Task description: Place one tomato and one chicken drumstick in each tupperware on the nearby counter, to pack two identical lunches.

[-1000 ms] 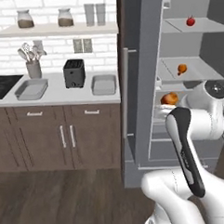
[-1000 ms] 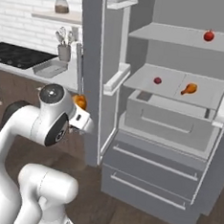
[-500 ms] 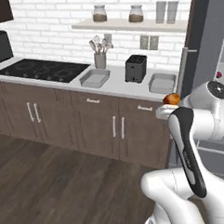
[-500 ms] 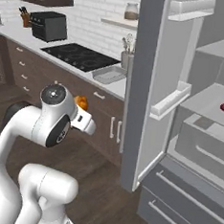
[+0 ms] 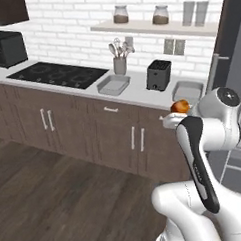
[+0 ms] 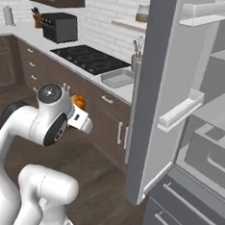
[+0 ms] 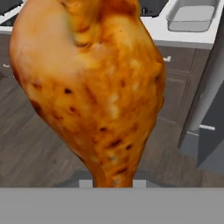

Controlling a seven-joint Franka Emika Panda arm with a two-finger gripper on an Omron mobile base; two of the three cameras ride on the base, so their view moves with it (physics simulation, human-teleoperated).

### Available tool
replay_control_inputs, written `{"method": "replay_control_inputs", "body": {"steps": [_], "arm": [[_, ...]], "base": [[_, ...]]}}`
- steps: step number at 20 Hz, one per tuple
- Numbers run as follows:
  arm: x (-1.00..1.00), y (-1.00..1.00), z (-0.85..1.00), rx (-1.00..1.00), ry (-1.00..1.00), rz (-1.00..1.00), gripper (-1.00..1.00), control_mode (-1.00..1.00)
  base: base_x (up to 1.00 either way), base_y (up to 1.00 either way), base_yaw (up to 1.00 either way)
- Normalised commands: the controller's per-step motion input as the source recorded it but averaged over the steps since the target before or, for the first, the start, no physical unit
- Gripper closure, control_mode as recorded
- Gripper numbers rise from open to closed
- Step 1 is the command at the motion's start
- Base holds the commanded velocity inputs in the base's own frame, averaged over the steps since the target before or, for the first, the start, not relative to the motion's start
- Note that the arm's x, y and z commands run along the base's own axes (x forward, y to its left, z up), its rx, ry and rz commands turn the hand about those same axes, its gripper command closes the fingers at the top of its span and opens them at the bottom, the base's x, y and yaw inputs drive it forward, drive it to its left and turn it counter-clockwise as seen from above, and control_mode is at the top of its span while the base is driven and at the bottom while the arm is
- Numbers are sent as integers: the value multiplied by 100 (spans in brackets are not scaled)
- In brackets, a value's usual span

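The gripper [image 5: 173, 115] was clamped on the chicken drumstick [image 7: 94, 83], which in the hand view blocked the finger tips and most of the scene, while from the left base camera it showed as a small orange lump at 12 o'clock above the wrist, the jaws themselves too small to make out. One tupperware [image 5: 113, 85] sat on the counter [image 5: 136, 94] beside the toaster [image 5: 158, 75], and the other tupperware [image 5: 188, 91] lay at 3 o'clock of the toaster, partly hidden by the arm. From the right base camera the open fridge door [image 6: 164, 90] cut off the counter past the first tupperware.
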Motion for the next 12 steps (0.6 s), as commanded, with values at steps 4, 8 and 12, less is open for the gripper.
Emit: {"method": "replay_control_inputs", "body": {"steps": [4,8,12], "arm": [[0,0,0,0,0,0,100,100],[0,0,0,0,0,0,100,100],[0,0,0,0,0,0,100,100]], "base": [[100,54,0],[100,32,0],[100,47,-3]]}}
